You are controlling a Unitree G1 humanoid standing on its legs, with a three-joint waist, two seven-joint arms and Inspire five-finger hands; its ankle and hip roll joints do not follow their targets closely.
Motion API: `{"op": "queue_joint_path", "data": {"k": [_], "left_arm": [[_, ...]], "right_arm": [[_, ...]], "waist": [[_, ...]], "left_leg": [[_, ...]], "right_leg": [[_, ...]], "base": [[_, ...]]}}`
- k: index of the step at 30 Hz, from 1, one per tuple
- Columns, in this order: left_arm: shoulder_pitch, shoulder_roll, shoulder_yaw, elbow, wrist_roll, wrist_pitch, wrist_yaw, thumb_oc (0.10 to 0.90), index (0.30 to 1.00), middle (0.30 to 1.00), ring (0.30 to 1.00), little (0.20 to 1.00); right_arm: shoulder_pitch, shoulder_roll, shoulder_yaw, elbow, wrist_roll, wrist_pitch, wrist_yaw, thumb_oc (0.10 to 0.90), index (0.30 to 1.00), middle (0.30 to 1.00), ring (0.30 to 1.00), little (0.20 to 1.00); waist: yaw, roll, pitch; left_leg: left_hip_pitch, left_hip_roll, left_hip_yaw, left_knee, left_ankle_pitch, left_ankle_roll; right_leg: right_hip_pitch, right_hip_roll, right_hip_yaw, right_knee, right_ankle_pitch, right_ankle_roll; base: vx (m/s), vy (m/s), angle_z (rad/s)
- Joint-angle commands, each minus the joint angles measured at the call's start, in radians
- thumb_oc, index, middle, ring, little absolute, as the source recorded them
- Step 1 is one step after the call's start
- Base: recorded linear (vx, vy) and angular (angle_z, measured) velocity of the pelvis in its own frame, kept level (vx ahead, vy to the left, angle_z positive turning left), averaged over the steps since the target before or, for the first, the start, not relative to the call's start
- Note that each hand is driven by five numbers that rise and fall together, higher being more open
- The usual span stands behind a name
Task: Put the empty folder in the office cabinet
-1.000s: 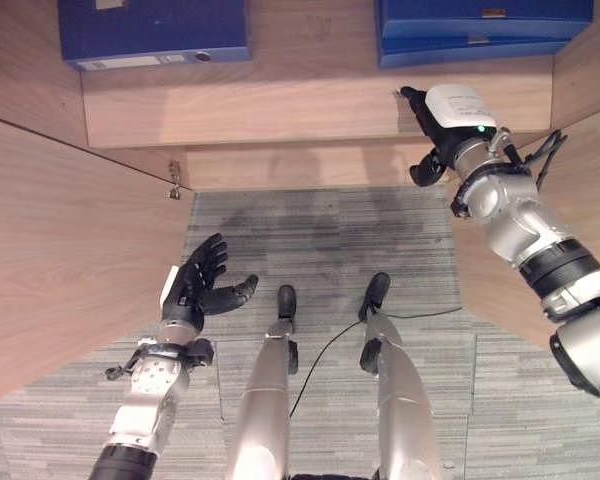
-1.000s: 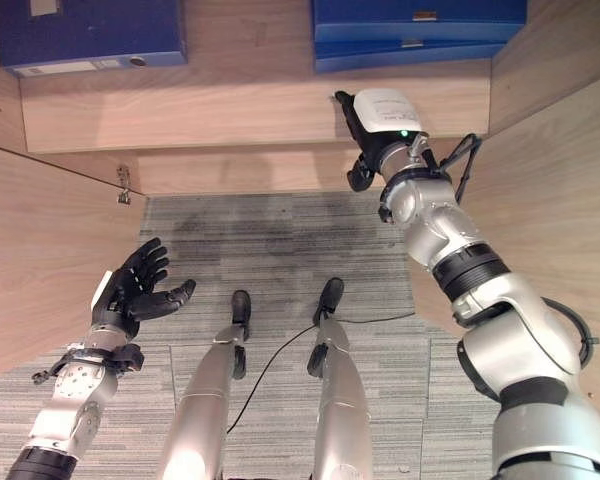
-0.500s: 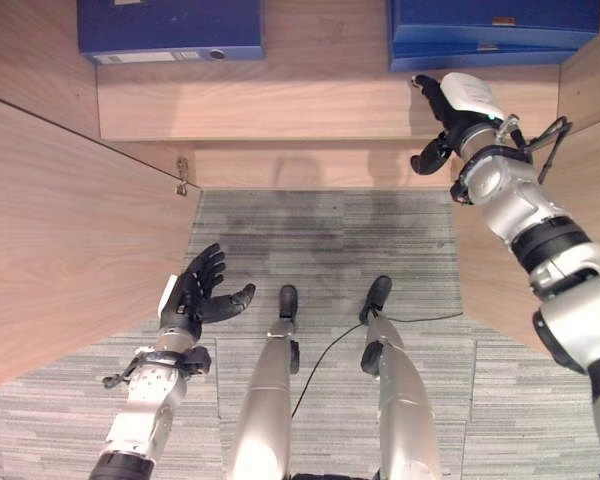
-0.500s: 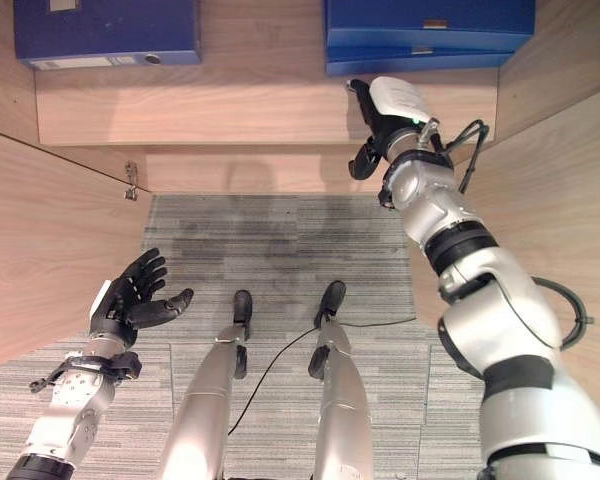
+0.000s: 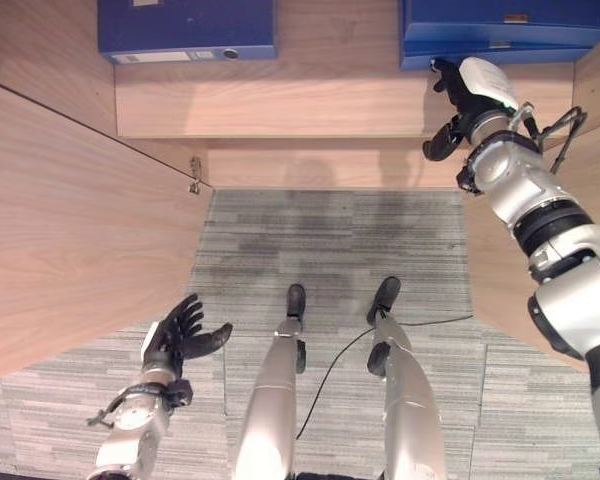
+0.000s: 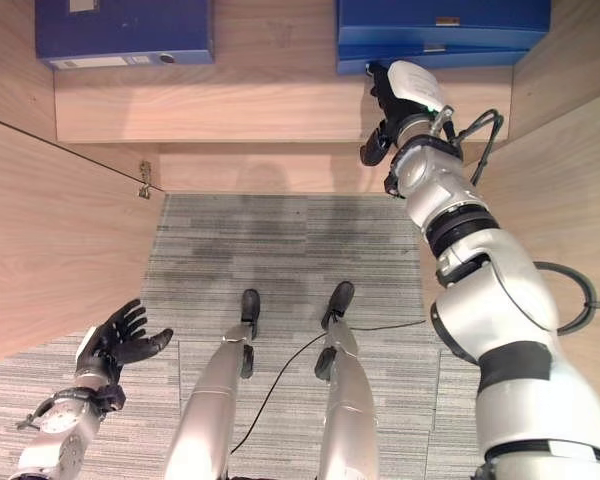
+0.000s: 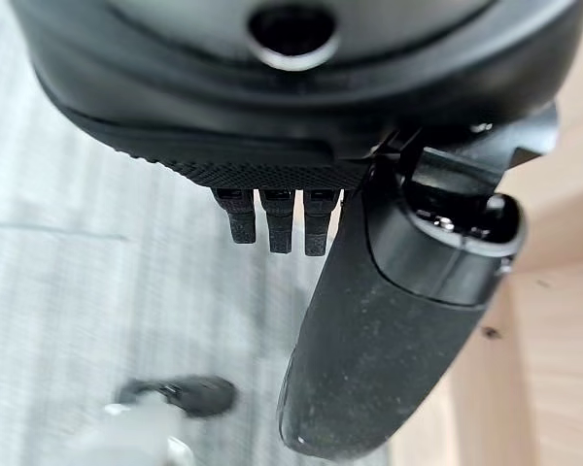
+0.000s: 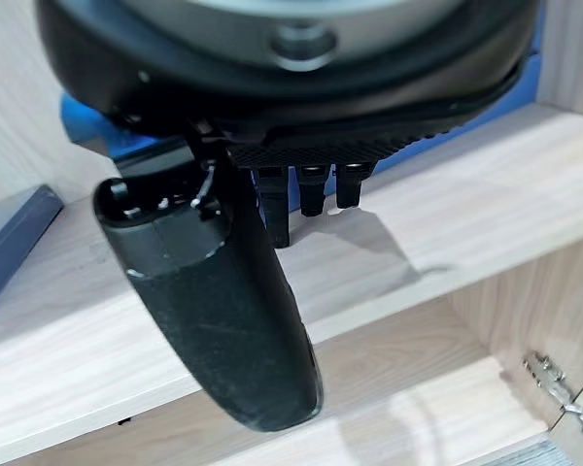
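Nearest to me, my left hand (image 5: 180, 335) hangs low over the grey ribbed carpet (image 5: 330, 240), palm inward, its dark fingers spread and relaxed with nothing in them. Beside it stands the open cabinet door (image 5: 70, 220), a flat panel of pale wood grain with a small metal hinge (image 5: 195, 175) at its far edge.

Farther out, my right arm reaches up to the cabinet's shelf (image 5: 280, 100), a smooth light wooden board. My right hand (image 6: 400, 95), dark with a white cover on its back, is at the front edge of the stack of blue folders (image 6: 435, 30) that lies flat on the right of the shelf. Its fingers point toward the lowest folder's edge and its thumb hangs down, curled round nothing; whether the fingertips touch the folder I cannot tell.

At the shelf's left lies another blue folder (image 5: 185, 28), rectangular, with a white spine label facing me.
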Motion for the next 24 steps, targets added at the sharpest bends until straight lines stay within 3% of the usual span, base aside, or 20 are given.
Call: {"op": "queue_joint_path", "data": {"k": [1, 10, 17, 24], "left_arm": [[0.080, 0.059, 0.031, -0.019, 0.030, -0.024, 0.024, 0.800, 0.900, 0.900, 0.900, 0.900], [0.064, 0.030, 0.039, 0.208, -0.021, -0.025, 0.034, 0.800, 0.900, 0.900, 0.900, 0.900], [0.015, 0.000, 0.042, 0.388, -0.044, -0.025, 0.076, 0.800, 0.900, 0.900, 0.900, 0.900], [-0.010, -0.012, 0.040, 0.416, -0.074, -0.034, 0.094, 0.800, 0.900, 0.900, 0.900, 0.900]], "right_arm": [[-0.098, -0.067, 0.091, 0.074, -0.043, 0.014, -0.014, 0.800, 0.900, 0.900, 0.900, 0.900], [-0.184, -0.099, 0.081, 0.151, 0.024, 0.017, -0.081, 0.800, 0.900, 0.900, 0.900, 0.900], [-0.197, -0.085, -0.065, 0.123, 0.307, -0.016, -0.154, 0.800, 0.900, 0.900, 0.900, 0.900], [-0.175, -0.034, -0.157, 0.140, 0.461, -0.044, -0.178, 0.800, 0.900, 0.900, 0.900, 0.900]], "waist": [[0.032, 0.072, -0.019], [0.065, 0.099, -0.019], [0.083, 0.122, -0.019], [0.098, 0.154, -0.019]], "left_leg": [[-0.023, -0.004, -0.021, -0.003, -0.086, 0.009], [-0.020, -0.008, -0.040, -0.042, -0.055, 0.001], [-0.005, -0.012, -0.043, -0.075, -0.037, -0.003], [0.000, -0.018, -0.045, -0.075, -0.037, -0.001]], "right_leg": [[0.012, 0.007, 0.031, 0.035, -0.138, 0.095], [0.004, 0.003, 0.016, 0.036, -0.144, 0.097], [0.008, 0.001, 0.012, 0.030, -0.149, 0.097], [0.011, -0.002, 0.015, 0.036, -0.155, 0.096]], "base": [[0.00, -0.014, 0.08], [0.01, -0.022, 0.07], [0.01, -0.017, 0.08], [0.00, -0.001, -0.01]]}}
